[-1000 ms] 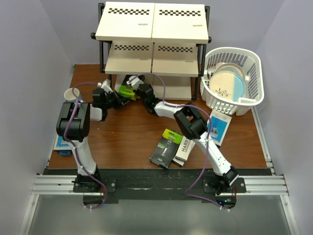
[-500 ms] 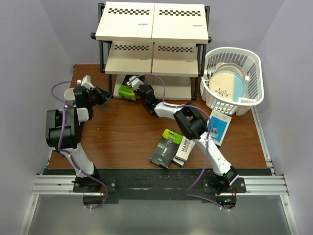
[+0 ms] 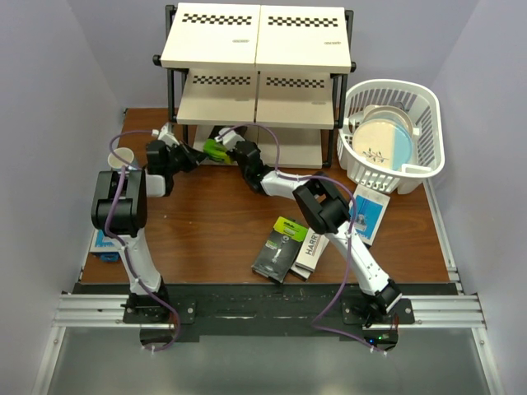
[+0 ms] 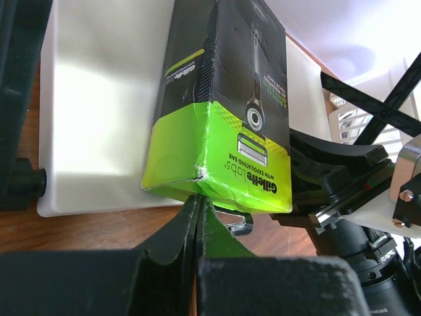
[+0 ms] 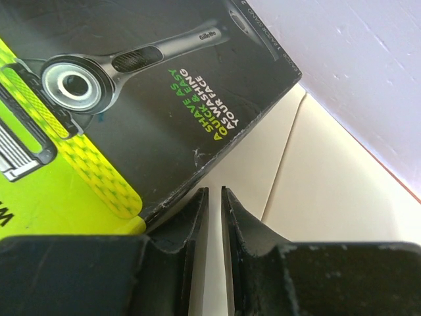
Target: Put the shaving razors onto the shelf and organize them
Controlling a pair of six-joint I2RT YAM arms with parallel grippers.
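Standing at the back of the table (image 3: 206, 222), the three-tier shelf (image 3: 255, 37) has a black razor box (image 4: 223, 118) on its lowest board, lime end overhanging the front edge. A second black razor box (image 3: 280, 247) lies mid-table. The left gripper (image 4: 198, 201), closed and empty, sits just below the lime end. The right gripper (image 5: 214, 194), slightly open and empty, is beside the box.

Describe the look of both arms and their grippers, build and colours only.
Both the left arm and the right arm have white tubular links joined by boxy black motor housings. A thin purple cable loops along each. The left gripper and the right gripper end in matte black, tapered fingers, scuffed at the edges.
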